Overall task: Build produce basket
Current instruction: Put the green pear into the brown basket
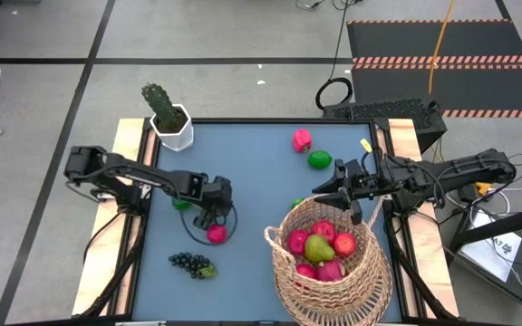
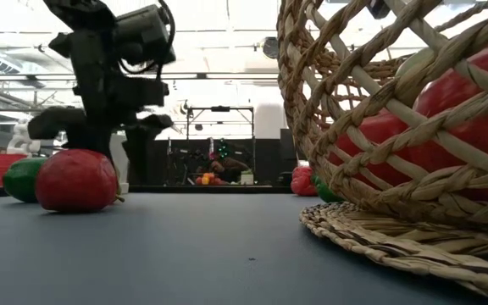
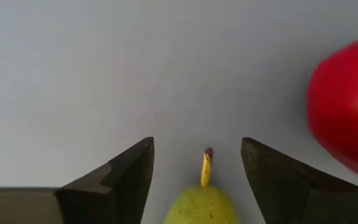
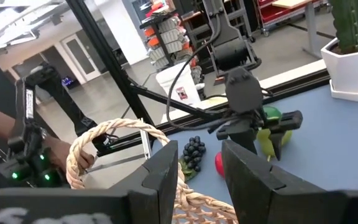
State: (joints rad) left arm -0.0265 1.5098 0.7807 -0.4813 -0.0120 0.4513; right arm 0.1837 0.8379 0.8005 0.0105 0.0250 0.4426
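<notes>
Rough woven wicker basket point(image 1: 329, 272), glossy, likely plastic apple point(image 2: 76, 180), matt table point(image 1: 252, 172)

The pear point(image 3: 201, 208) (stem showing) is cut off at the wrist view's edge.

The left gripper point(image 1: 205, 217) sits low beside a pink fruit point(image 1: 217, 234) on the worktop point(image 1: 252, 172); the right gripper point(image 1: 326, 195) hovers at the fruit-filled basket point(image 1: 329, 267).

Table layout, read from above as a clock face

We see the basket point(image 1: 333, 272) at five o'clock holding several fruits point(image 1: 323, 246), the grape bunch point(image 1: 191, 263) at seven, the cactus pot point(image 1: 171, 126) at eleven, and two fruits point(image 1: 310, 150) at one. Left of centre, the left gripper point(image 1: 208, 215) straddles a pear point(image 3: 201, 205) beside an apple point(image 1: 216, 234); the right gripper point(image 1: 326, 196) sits over the basket's far rim.
</notes>
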